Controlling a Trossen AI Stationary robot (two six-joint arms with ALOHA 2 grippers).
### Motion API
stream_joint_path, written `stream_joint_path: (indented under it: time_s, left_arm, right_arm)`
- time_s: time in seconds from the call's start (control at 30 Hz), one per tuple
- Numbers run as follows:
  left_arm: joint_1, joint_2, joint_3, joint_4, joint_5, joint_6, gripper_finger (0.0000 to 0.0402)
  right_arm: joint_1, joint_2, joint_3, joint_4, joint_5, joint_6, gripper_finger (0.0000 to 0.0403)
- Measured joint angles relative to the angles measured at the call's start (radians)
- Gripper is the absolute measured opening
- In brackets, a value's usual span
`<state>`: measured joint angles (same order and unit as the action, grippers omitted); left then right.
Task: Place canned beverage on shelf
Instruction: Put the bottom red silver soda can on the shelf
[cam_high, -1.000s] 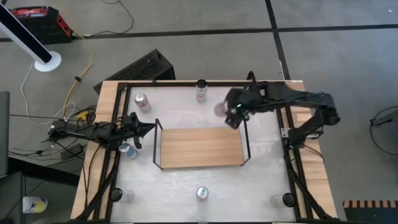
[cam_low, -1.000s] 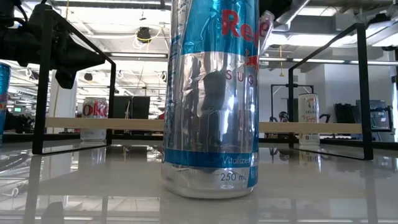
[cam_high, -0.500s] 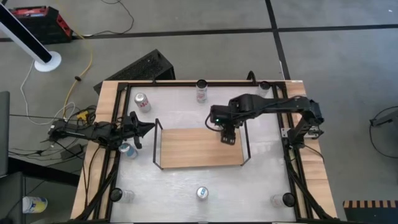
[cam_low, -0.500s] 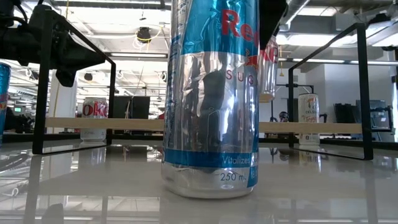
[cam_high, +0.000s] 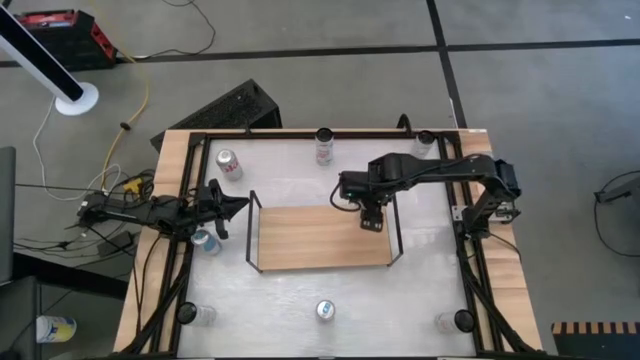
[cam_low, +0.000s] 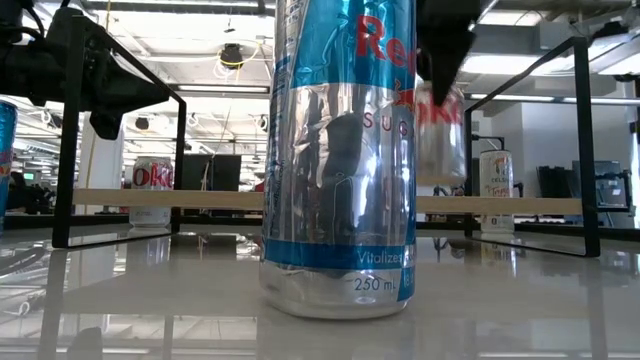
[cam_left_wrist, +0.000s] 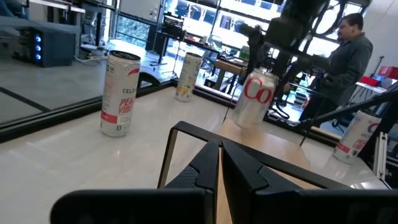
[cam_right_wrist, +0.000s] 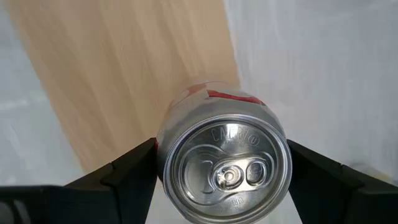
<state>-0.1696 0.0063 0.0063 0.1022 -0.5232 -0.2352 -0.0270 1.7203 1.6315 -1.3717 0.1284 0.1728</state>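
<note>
Centrally, the right gripper (cam_high: 373, 218) holds a silver-and-red can (cam_right_wrist: 224, 163) between widely spread fingers (cam_right_wrist: 127, 174), just above the shelf (cam_high: 320, 238) board's 2 o'clock corner. At the tabletop's (cam_high: 420, 290) 9 o'clock edge, the left gripper (cam_high: 236, 205) waits with fingers pressed together and empty, near a blue can (cam_high: 207, 241).

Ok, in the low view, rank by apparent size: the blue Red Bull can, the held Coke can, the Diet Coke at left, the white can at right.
1. Red Bull can: largest by far, but nearest the camera.
2. Coke can in the right gripper.
3. Diet Coke and white can: look alike, both far back; unranked.
</note>
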Motion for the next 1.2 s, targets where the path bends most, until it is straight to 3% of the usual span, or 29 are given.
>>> stream_joint_path:
  time_s: [0.17, 0.93, 1.2]
  left_arm:
    - [0.000, 0.000, 0.000, -0.004, 0.000, 0.000, 0.0005]
    - [0.000, 0.000, 0.000, -0.006, 0.000, 0.000, 0.0005]
    - [0.000, 0.000, 0.000, -0.009, 0.000, 0.000, 0.0005]
  right_arm:
    - [-0.023, 0.000, -0.053, 0.031, -0.006, -0.016, 0.0322]
    - [-0.047, 0.000, -0.052, 0.093, -0.080, -0.064, 0.0323]
    - [-0.042, -0.001, -0.051, 0.113, -0.080, -0.024, 0.0388]
